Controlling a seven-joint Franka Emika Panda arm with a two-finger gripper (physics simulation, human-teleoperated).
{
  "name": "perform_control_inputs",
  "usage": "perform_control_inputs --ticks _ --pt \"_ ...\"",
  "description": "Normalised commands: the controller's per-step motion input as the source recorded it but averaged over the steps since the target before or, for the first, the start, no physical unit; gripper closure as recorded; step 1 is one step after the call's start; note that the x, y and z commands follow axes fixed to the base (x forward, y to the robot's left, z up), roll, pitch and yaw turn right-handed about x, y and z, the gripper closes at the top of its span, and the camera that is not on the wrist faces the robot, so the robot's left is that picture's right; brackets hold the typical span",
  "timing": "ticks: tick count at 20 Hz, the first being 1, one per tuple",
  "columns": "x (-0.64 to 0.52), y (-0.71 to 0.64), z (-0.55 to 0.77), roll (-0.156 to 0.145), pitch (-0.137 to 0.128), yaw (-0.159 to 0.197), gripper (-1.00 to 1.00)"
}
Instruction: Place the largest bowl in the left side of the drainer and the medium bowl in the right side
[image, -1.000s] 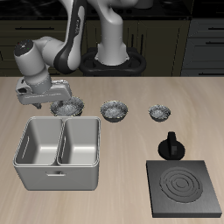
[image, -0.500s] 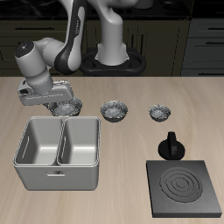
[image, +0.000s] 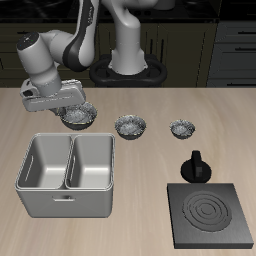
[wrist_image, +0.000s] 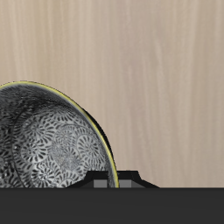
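The gripper (image: 73, 110) hangs behind the drainer (image: 66, 185), right at the largest bowl (image: 79, 118). Its fingers come down onto the bowl's rim. In the wrist view the largest bowl (wrist_image: 48, 140) fills a big part of the picture, with its thin yellow-gold rim and shiny crinkled inside, and the tabletop (wrist_image: 149, 61) shows past the rim. The bowl looks gripped by its rim, but the fingertips are hidden, so I cannot tell for sure how far the gripper is closed. I also cannot tell if the bowl is off the tabletop or sitting on it.

The drainer is a light grey box with two deep square holes side by side and a wall between them. It sits just in front of the largest bowl, nearer the table's front edge. Both holes look bare inside.

Next along the row is the medium bowl (image: 130, 126). It stands upright on the tabletop (image: 150, 175), apart from the largest bowl. Farther along the same row is the smallest bowl (image: 181, 128), also upright.

In front of the smallest bowl stands a small black knob-like thing (image: 196, 166). Just in front of that lies a flat black square plate (image: 209, 214) with rings on it, near the table's front edge, well apart from the drainer.
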Motion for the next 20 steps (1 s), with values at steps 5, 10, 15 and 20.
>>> perform_control_inputs --ticks 5,10,15,20 --pt "-0.06 0.01 0.81 -0.097 -0.083 0.003 1.0" --pt "0.0 -0.13 0.6 -0.104 -0.062 -0.018 1.0" --pt "0.07 -0.11 0.61 -0.074 -0.05 -0.02 1.0" --pt "0.15 -0.03 0.45 -0.054 -0.028 -0.022 1.0"
